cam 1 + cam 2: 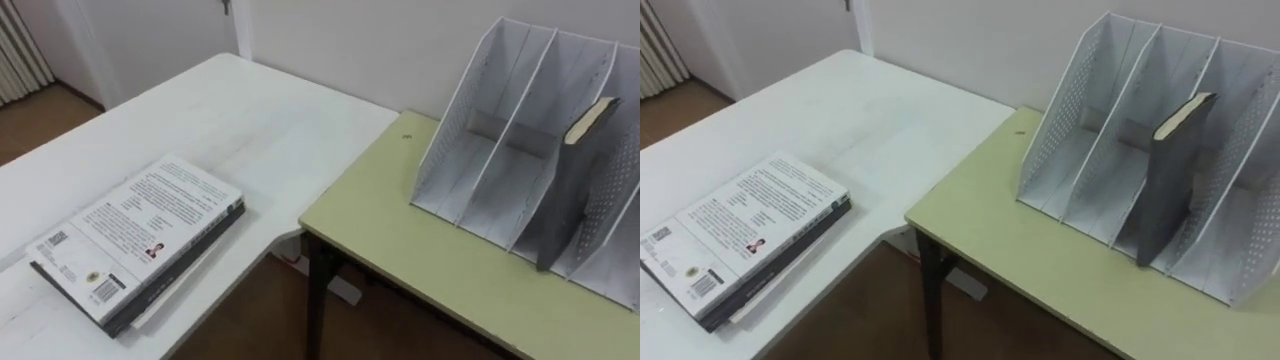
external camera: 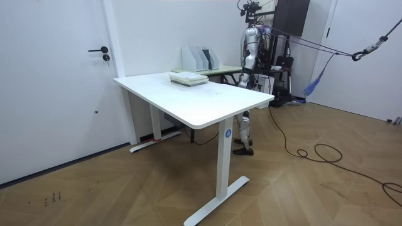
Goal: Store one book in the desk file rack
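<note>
A grey perforated file rack [image 1: 1070, 120] stands on a green desk [image 1: 1010, 240] to my right. A dark book [image 1: 1170, 180] stands upright in the rack's third slot from the left, leaning a little against a divider, and nothing holds it. The same book [image 1: 575, 190] and rack [image 1: 460, 120] also lie at the right of the left eye view. A stack of books [image 1: 140, 235] with a white cover on top lies flat on the white table [image 1: 230, 120] to my left. In the room view I stand beside the green desk, behind the white table, with my left hand [image 2: 241, 80] hanging low.
The white table and the green desk meet at a corner, with a gap of wooden floor [image 1: 250, 320] between them in front of me. A wall runs behind the rack. In the room view a door [image 2: 50, 81] is at the left and a cable lies on the floor.
</note>
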